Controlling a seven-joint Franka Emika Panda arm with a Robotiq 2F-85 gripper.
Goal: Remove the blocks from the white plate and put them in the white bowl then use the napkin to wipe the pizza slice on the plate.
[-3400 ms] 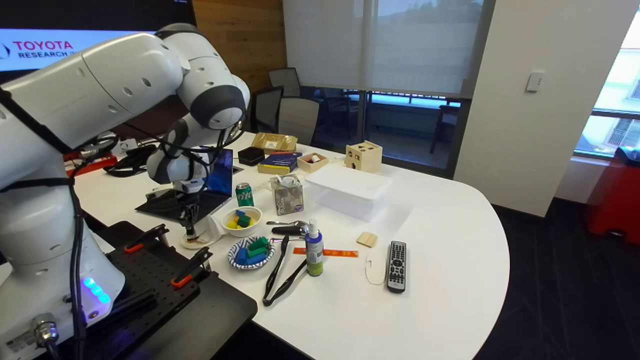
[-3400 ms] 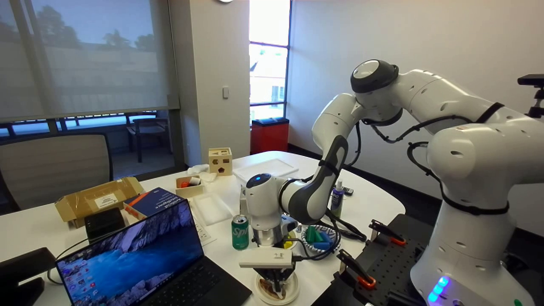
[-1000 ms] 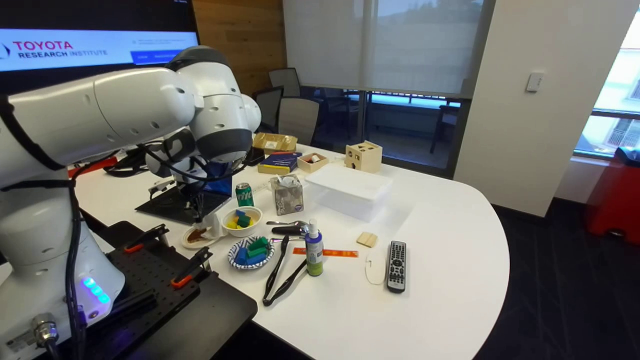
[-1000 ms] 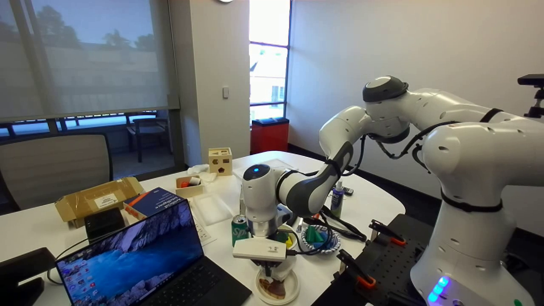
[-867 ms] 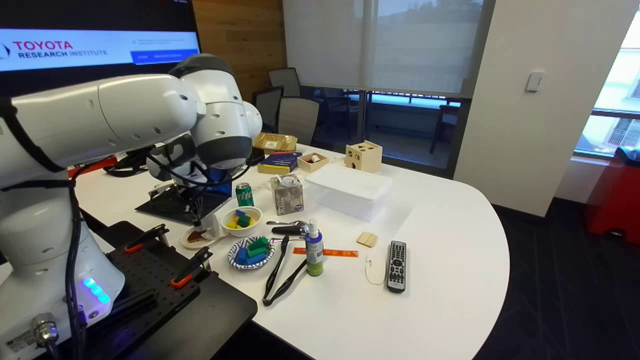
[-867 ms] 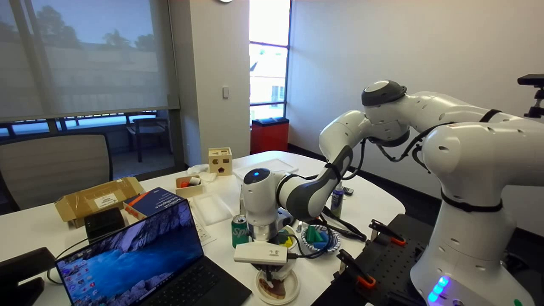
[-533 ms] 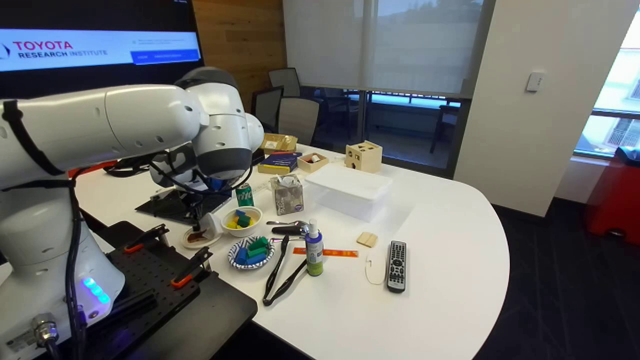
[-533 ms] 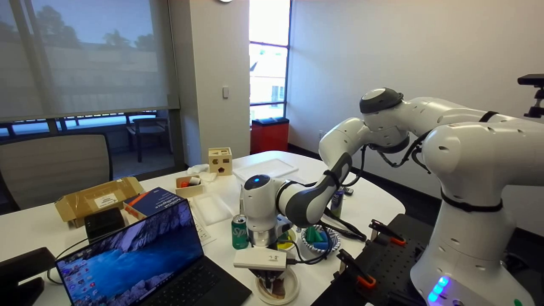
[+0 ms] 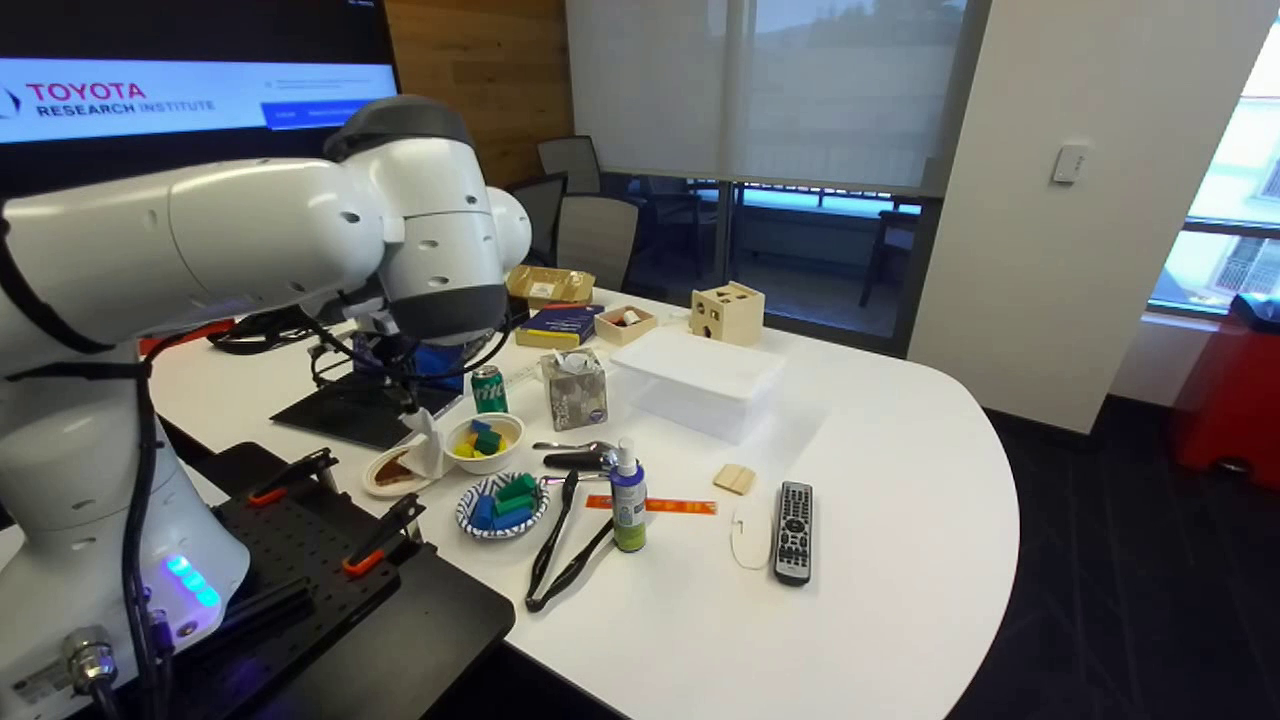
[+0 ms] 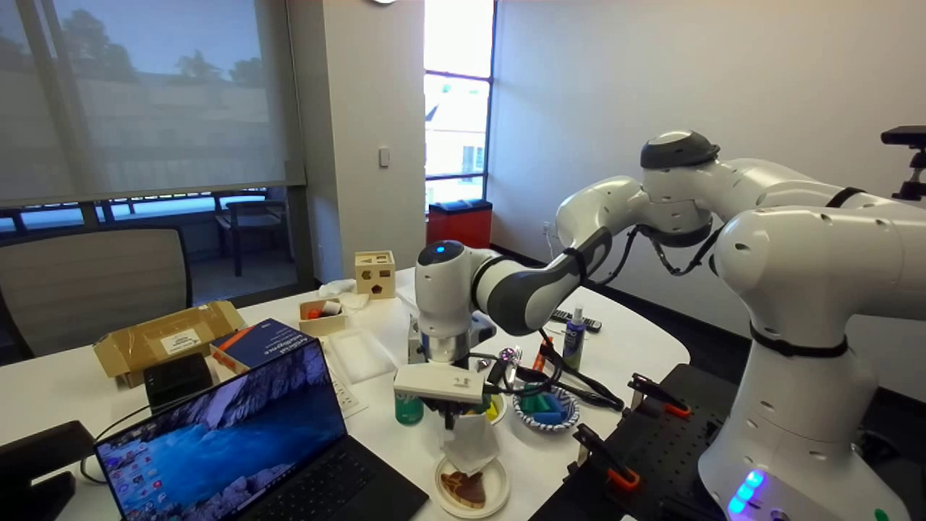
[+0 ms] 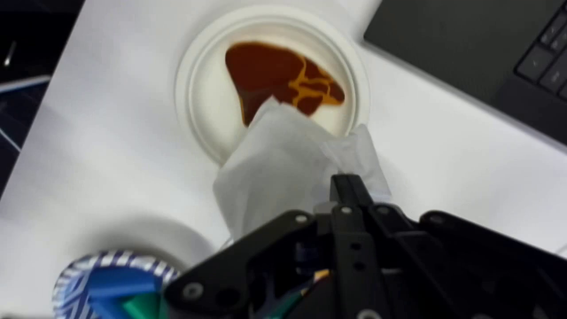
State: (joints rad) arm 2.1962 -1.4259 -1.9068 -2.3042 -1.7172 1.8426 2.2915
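The white napkin point(image 11: 283, 164) hangs from my gripper point(image 11: 346, 179), whose fingertips are shut on it. In both exterior views the gripper point(image 9: 408, 402) point(image 10: 450, 423) is above the plate's edge, and the napkin point(image 9: 430, 448) point(image 10: 472, 443) drapes down to the plate. The white plate point(image 11: 184, 95) point(image 10: 500, 499) holds a brown pizza slice point(image 11: 266, 71) point(image 10: 464, 489). In the wrist view, the napkin's corner overlaps the slice; whether it touches is unclear. The white bowl point(image 9: 503, 462) beside the plate holds yellow, green and blue blocks point(image 9: 487, 440).
A blue-patterned bowl point(image 9: 466, 527) point(image 11: 65, 283) holds blue and green blocks. An open laptop point(image 10: 217, 427) and a green can point(image 9: 489, 390) stand close by. Black tongs point(image 9: 553, 540), a spray bottle point(image 9: 629, 505) and a tissue box point(image 9: 575, 392) are farther along the table.
Earlier the gripper was low at the pizza slice. Since half a second ago it has risen, lifting the napkin and uncovering more of the slice.
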